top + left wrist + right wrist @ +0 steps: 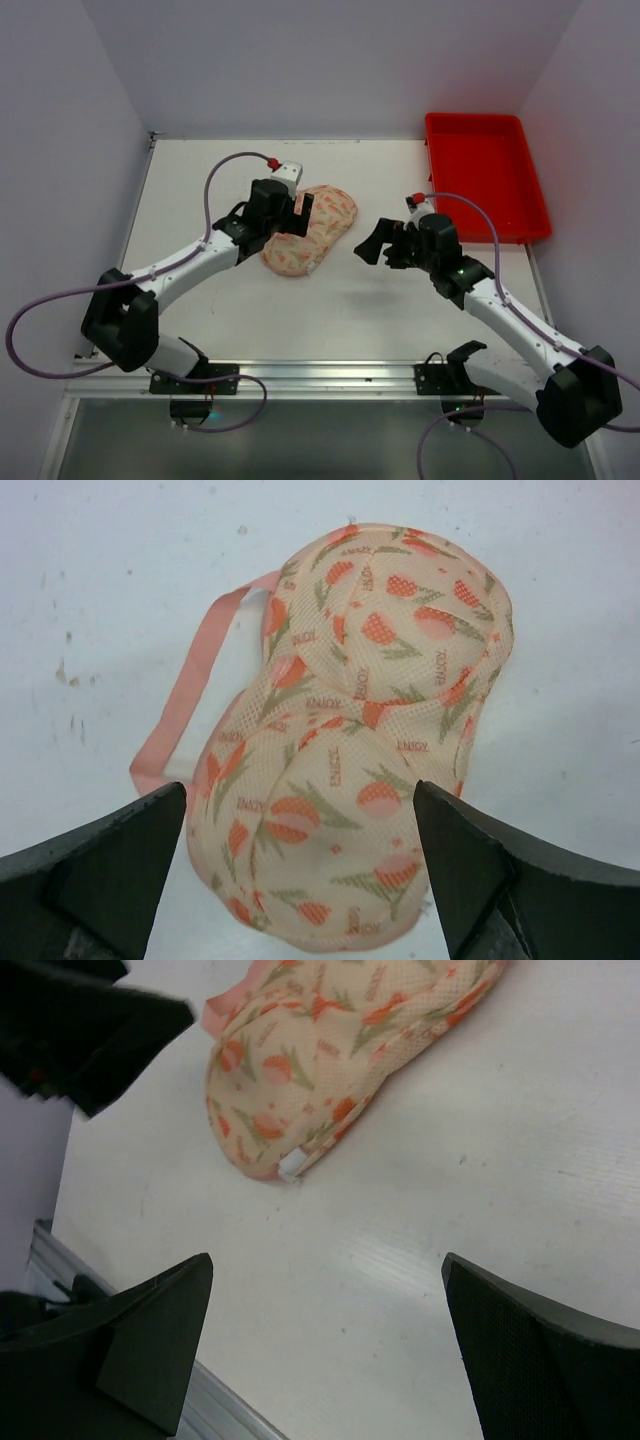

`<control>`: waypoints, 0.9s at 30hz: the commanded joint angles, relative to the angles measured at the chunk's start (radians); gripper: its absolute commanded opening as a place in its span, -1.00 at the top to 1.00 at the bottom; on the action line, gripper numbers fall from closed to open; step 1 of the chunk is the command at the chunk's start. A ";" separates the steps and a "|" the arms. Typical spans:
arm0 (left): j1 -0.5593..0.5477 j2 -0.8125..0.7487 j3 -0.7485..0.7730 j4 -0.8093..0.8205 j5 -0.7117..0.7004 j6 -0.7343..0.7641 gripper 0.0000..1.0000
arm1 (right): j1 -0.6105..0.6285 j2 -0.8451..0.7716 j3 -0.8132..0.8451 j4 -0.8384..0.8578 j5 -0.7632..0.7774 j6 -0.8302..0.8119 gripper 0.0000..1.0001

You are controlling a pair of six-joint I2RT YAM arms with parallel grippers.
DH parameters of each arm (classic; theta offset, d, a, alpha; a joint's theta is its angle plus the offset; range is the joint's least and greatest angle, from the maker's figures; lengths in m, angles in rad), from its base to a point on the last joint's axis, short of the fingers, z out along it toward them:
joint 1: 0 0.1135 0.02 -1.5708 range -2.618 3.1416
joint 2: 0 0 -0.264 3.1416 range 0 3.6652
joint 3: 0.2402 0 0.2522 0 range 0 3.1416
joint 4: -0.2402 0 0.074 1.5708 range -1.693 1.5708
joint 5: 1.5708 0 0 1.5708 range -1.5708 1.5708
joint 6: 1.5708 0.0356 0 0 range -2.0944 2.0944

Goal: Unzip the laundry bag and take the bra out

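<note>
The laundry bag (318, 235) lies zipped shut on the white table, cream-peach with an orange-pink print. In the left wrist view the laundry bag (360, 730) fills the middle, its pink loop strap (190, 690) trailing to the left. My left gripper (296, 214) hovers over the bag's left side; the left gripper (300, 795) is open, its fingers straddling the near lobe without touching. My right gripper (372, 243) stands open to the right of the bag, apart from it. In the right wrist view the right gripper (325, 1260) faces the bag (320, 1040) and its white zipper pull (290, 1166). The bra is hidden.
A red tray (485, 175) sits at the back right of the table. Pale walls enclose the table on the left, back and right. A metal rail (320, 375) runs along the near edge by the arm bases. The left arm (80, 1030) shows at the right wrist view's top left.
</note>
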 commanded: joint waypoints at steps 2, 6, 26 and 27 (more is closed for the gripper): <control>-0.002 -0.104 -0.102 -0.175 -0.085 -0.309 -1.00 | 0.006 0.166 0.158 0.040 0.192 0.114 -0.95; -0.004 -0.181 -0.214 -0.154 -0.089 -0.453 -1.00 | 0.012 0.367 0.230 0.089 0.197 0.186 -0.93; 0.001 -0.089 -0.328 0.016 -0.077 -0.390 -1.00 | 0.017 0.927 0.499 0.237 0.249 0.350 -0.76; 0.002 -0.089 -0.325 0.018 -0.082 -0.381 -1.00 | 0.017 0.947 0.502 0.243 0.243 0.350 -0.71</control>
